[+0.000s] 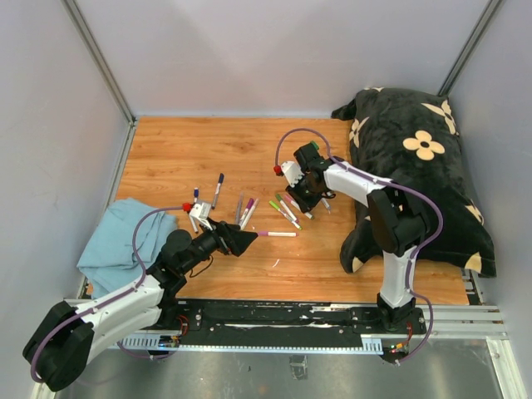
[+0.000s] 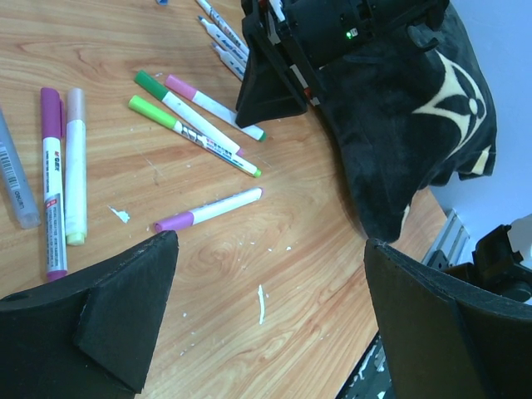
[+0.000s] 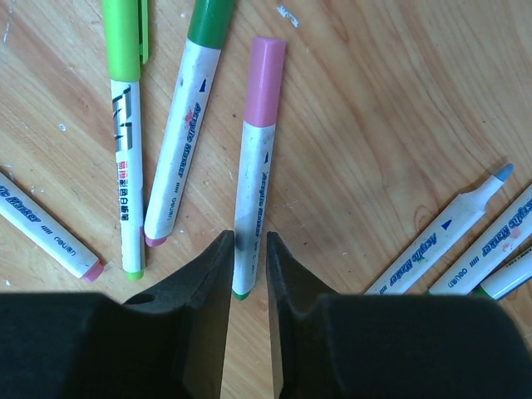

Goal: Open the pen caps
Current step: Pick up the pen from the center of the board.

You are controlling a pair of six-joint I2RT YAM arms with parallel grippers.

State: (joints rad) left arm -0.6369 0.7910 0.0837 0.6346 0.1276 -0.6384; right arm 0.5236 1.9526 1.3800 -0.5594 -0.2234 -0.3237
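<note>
Right now the right gripper (image 3: 248, 243) is part open around the tail of the pink-capped pen (image 3: 249, 191). One dark finger (image 3: 208, 283) stands on each side of the white barrel, near the middle of the table (image 1: 183, 150). The pink cap (image 3: 264, 79) sits on the far end of that pen, pointing away from the claw. Just beside it lie two more capped pens, one with a dark green cap (image 3: 208, 21) and one with a light green cap (image 3: 123, 41). All three lie flat on the wood and roughly parallel. On the other side are pens without caps, one showing a bare blue tip (image 3: 503, 173).

The left gripper (image 2: 270, 274) hangs closer to the near edge, its jaws wide apart with nothing between them. Ahead of it a single pen with a lilac cap (image 2: 174, 221) lies apart from the rest. Off to its left, a pen with a purple cap (image 2: 51, 112) lies right beside a pale pen (image 2: 75, 174).

A blue cloth (image 1: 125, 241) drapes over the left edge toward the near-left corner. A dark flowered cushion (image 1: 416, 166) covers the right edge up to the far-right corner.
</note>
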